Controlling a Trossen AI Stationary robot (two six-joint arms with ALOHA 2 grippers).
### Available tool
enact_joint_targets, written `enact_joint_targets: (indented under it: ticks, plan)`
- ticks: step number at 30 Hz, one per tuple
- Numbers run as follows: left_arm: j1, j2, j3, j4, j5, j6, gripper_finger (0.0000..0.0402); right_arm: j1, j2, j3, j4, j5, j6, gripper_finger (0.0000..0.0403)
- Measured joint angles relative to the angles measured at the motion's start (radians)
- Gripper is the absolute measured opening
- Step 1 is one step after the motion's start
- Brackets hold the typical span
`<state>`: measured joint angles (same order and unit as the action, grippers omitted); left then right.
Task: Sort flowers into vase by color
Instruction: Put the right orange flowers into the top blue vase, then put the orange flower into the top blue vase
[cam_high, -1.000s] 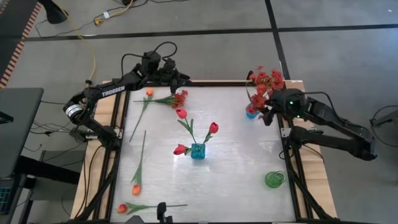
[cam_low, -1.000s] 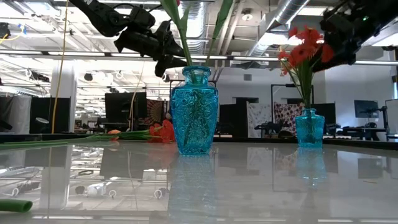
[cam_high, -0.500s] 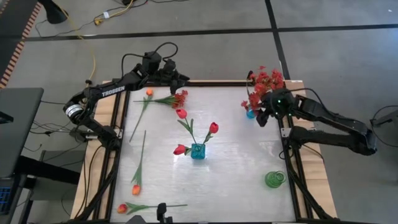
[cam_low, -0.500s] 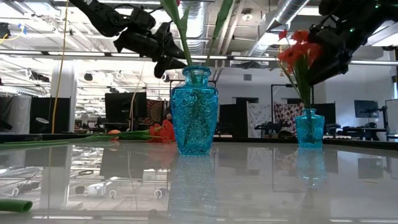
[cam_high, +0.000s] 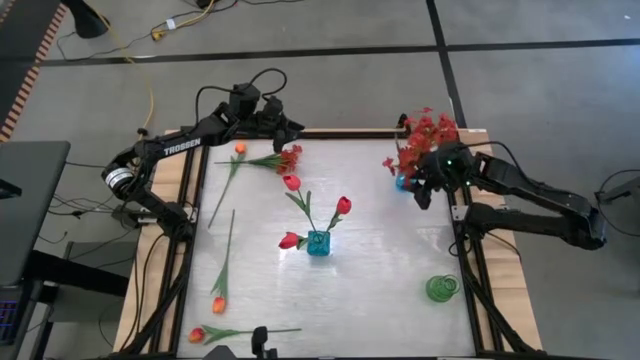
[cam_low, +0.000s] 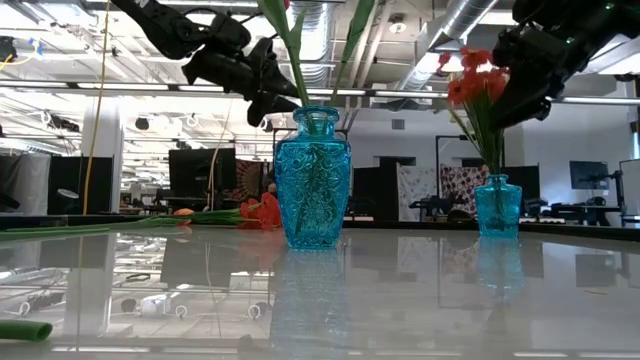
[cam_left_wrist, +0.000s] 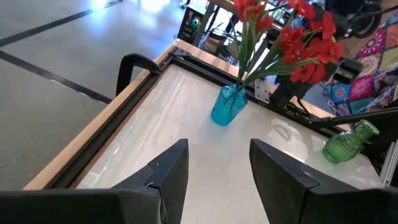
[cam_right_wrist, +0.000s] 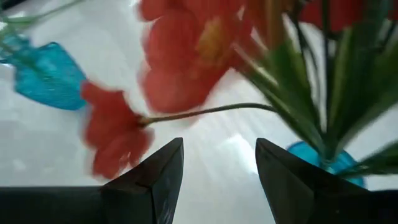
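A large blue vase (cam_high: 318, 243) at the table's middle holds three red tulips (cam_high: 343, 205). A small blue vase (cam_high: 402, 182) at the far right holds bushy red sprays (cam_high: 428, 132). Another red spray (cam_high: 288, 158) lies flat at the far side, and orange tulips (cam_high: 218, 303) lie along the left. My right gripper (cam_high: 418, 193) is open beside the small vase, with the blossoms (cam_right_wrist: 180, 68) just ahead of its fingers. My left gripper (cam_high: 297, 130) is open and empty, up above the far edge near the lying spray. My right gripper stands open close against the red sprays' blossoms and stems (cam_right_wrist: 205, 112) above the small vase. I cannot tell whether its fingers touch them. Nothing lies between the fingers.
A green vase (cam_high: 441, 288) stands at the near right. One orange tulip (cam_high: 240, 148) lies at the far left and another (cam_high: 197, 335) at the near left edge. The table's wooden frame (cam_high: 470, 250) runs along both sides.
My right gripper has gone toward the table's left, alongside the small blue vase. The sprays' blossoms have swung a little toward the left; the vase has stayed in place.
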<state>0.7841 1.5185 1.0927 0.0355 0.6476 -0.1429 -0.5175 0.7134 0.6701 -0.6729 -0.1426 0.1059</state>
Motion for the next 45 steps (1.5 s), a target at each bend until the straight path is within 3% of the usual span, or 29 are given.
enact_joint_targets:
  ticks: [5, 11, 21, 28, 33, 40, 45]
  plan:
    - [0.000, 0.000, 0.000, -0.040, -0.006, 0.037, 0.0158, 0.000, 0.002, 0.000, 0.004, -0.022, 0.005, 0.0226]
    - [0.000, 0.000, 0.000, -0.134, -0.069, 0.114, 0.0158, 0.000, 0.030, 0.001, 0.000, -0.131, 0.051, 0.0225]
    - [0.000, 0.000, 0.000, -0.327, -0.286, 0.181, 0.0158, 0.001, 0.132, 0.094, -0.168, -0.241, 0.082, 0.0225]
    - [0.002, 0.007, 0.000, -0.558, -0.430, 0.293, 0.0158, 0.000, 0.156, 0.106, -0.160, -0.247, 0.081, 0.0225]
    - [0.019, 0.019, 0.001, -0.685, -0.594, 0.430, 0.0158, 0.000, 0.158, 0.106, -0.158, -0.252, 0.079, 0.0225]
    - [0.085, 0.158, 0.001, -0.818, -0.650, 0.497, 0.0158, 0.001, 0.158, 0.106, -0.157, -0.252, 0.070, 0.0225]
    - [0.078, 0.184, 0.005, -0.838, -0.660, 0.542, 0.0158, 0.001, 0.158, 0.106, -0.157, -0.252, 0.078, 0.0225]
